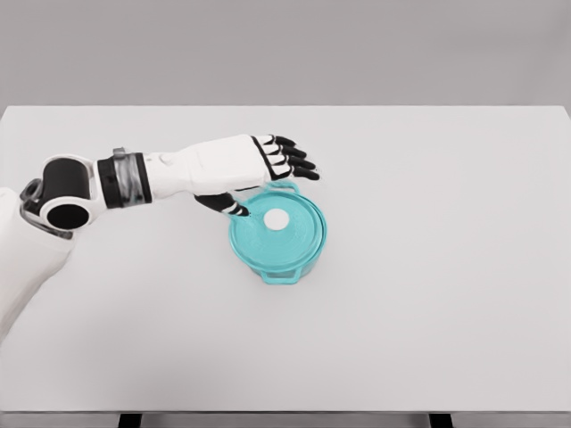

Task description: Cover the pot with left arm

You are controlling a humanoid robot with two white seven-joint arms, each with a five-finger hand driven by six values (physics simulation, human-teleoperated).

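The teal pot [278, 234] stands upright on the white desk [428, 294], a little left of the middle, with its lid [284, 223] already seated flat on top. The lid is the same teal, and its round white knob [277, 218] sits at the centre, facing straight up toward the camera. Two small loop handles stick out from the rim — one at the far edge at the top, one at the near edge at the bottom — so the pot's long axis runs nearly straight from near to far across the desk.

The left hand [268, 169] hovers over the pot's far-left edge, just above and behind the lid. Its palm faces down and its black-tipped fingers [299, 160] are stretched out and slightly spread toward the right, holding nothing. The thumb [223, 205] hangs lower and points at the lid's left rim; whether its tip touches the lid cannot be made out from this angle.

The hand covers part of the pot's far-left rim and partly overlaps the far handle. The white left arm comes in from the left edge, its shoulder cut off at the lower left corner.
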